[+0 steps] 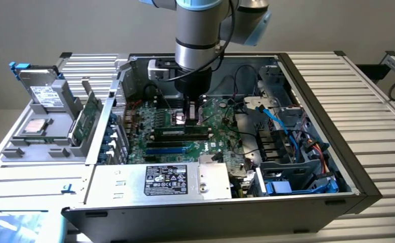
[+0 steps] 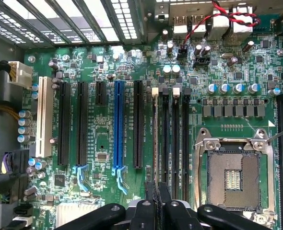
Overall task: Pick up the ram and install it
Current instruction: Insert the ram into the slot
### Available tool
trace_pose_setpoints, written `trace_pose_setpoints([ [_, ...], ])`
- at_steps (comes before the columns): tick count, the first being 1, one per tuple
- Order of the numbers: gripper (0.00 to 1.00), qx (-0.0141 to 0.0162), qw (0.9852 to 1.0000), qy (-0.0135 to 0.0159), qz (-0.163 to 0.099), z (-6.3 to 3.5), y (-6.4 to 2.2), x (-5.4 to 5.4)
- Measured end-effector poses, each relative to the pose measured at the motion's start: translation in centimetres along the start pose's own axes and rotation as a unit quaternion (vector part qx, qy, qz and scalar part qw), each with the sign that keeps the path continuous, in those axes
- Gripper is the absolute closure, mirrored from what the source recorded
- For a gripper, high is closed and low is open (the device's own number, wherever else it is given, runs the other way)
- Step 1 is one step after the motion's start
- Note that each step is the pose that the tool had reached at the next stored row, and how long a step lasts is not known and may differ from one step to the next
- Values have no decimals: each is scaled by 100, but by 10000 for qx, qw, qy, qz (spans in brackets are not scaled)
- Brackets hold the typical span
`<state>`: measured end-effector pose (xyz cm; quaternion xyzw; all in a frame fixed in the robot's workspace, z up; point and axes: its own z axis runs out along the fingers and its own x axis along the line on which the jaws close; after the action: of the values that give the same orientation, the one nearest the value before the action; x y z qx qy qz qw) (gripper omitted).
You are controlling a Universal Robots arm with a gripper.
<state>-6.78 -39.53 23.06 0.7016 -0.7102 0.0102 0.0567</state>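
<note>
A black-and-silver desktop computer case [image 1: 204, 215] lies open on its side, its broad green motherboard [image 2: 108, 72] exposed, as the grey Universal Robots arm [image 1: 195, 35] reaches down into it. The landmark on the board is the square silver processor socket [image 2: 232, 177]. Just beside it runs a bank of long black memory slots [image 2: 175, 139], and beyond those, farther from the socket, lies a blue expansion slot [image 2: 119, 124]. The black gripper [image 2: 157, 191] hangs over that bank with its jaws drawn together on the ram [image 2: 155, 143], a thin, narrow green circuit-board stick with dark chips. In the wrist view the stick is edge-on, standing upright along the slot of the bank farthest from the socket. Whether its lower edge is already seated there cannot be told. The stick looks light and stiff but fragile: a sideways load would likely flex or crack it, and its contact edge is best left untouched. A pinch across the flat faces at the upper edge, as here, seems the sound hold, keeping it upright and level.
</note>
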Motion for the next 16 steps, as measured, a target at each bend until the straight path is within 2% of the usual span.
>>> trace_pose_setpoints([
  [16,86,-1,10000,-2,16,21,-1,5],
])
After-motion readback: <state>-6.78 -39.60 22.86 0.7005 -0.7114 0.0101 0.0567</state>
